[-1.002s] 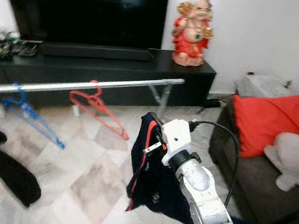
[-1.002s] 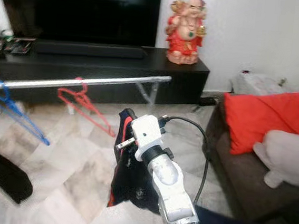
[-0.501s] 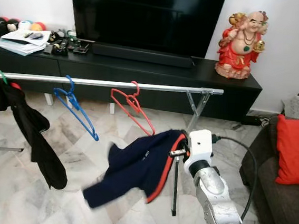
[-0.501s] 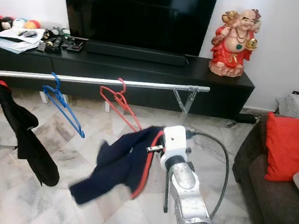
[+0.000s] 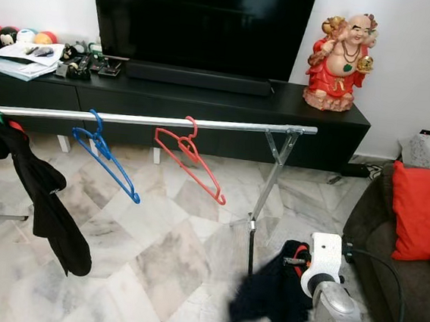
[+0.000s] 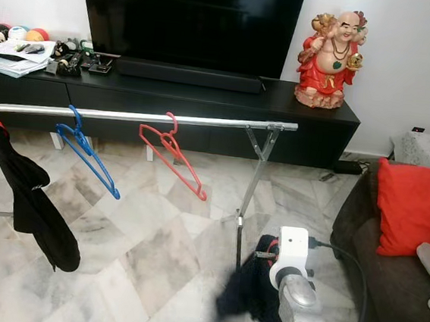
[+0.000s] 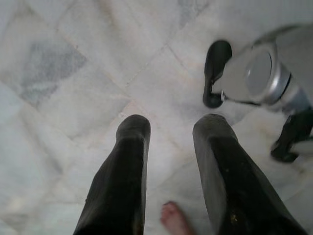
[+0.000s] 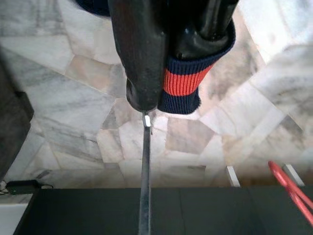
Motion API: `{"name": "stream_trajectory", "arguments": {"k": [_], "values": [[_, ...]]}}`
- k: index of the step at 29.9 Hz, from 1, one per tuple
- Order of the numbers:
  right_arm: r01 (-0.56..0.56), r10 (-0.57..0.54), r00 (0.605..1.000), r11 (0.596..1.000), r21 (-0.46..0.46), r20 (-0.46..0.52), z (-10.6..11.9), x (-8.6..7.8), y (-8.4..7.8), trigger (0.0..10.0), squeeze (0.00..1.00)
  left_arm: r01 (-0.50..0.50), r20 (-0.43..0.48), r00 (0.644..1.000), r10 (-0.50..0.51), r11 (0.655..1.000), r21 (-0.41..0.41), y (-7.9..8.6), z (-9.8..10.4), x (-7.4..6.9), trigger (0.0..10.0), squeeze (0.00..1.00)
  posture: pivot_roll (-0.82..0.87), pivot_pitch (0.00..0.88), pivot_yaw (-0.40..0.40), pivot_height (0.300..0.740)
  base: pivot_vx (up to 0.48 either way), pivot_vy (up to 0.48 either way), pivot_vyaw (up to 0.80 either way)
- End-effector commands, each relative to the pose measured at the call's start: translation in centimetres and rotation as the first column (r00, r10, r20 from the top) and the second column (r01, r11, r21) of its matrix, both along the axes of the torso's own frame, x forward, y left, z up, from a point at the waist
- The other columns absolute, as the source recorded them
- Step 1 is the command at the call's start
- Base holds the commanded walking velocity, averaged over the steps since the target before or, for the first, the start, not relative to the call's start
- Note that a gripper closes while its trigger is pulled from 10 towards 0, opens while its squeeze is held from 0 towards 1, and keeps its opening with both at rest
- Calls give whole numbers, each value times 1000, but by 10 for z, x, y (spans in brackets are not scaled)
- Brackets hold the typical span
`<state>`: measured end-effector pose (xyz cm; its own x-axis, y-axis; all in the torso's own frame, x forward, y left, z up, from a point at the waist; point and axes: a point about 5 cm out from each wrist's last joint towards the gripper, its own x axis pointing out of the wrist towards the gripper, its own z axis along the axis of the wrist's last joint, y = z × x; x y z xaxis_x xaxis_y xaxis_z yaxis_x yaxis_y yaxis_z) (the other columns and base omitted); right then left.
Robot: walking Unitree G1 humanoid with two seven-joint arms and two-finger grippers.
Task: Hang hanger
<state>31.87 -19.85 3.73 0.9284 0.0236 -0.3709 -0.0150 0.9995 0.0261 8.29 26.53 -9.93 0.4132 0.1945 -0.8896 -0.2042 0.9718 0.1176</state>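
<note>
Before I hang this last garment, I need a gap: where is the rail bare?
Bare rail runs between the red hanger and the rack's end leg. Toward the blue hanger and black garment it is crowded.

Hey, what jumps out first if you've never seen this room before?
The right tool, low beside the sofa, is shut on a dark navy garment with a red stripe. A silver clothes rail crosses the room carrying a blue hanger, a red hanger and a black garment. A red statue tops the TV cabinet.
</note>
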Motion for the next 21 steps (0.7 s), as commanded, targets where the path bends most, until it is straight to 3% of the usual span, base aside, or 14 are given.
{"name": "stream_trajectory", "arguments": {"k": [1,7,13,17,21], "values": [[-4,3,997,1000,16,79,15,11,0,10000,0,-45,13,999,45,999,-11,-1,-1,-2,10000,0,128,0,-42,740,0,0,0],[20,-22,997,1000,22,72,8,7,-2,10000,0,-66,23,998,66,998,-16,0,0,-3,10000,0,120,0,-25,740,0,0,0],[144,-152,985,984,103,77,-16,-17,-8,10000,0,-47,17,999,47,999,-7,3,0,-4,10000,0,112,0,7,740,0,0,0],[168,-177,980,981,96,92,-23,-28,-8,10000,0,-45,20,999,45,999,-2,4,1,-5,10000,0,110,0,18,740,0,0,0],[191,-199,977,975,112,74,-39,-50,-8,10000,0,-44,21,999,44,999,4,6,1,-7,10000,0,98,0,34,740,0,0,0]]}}
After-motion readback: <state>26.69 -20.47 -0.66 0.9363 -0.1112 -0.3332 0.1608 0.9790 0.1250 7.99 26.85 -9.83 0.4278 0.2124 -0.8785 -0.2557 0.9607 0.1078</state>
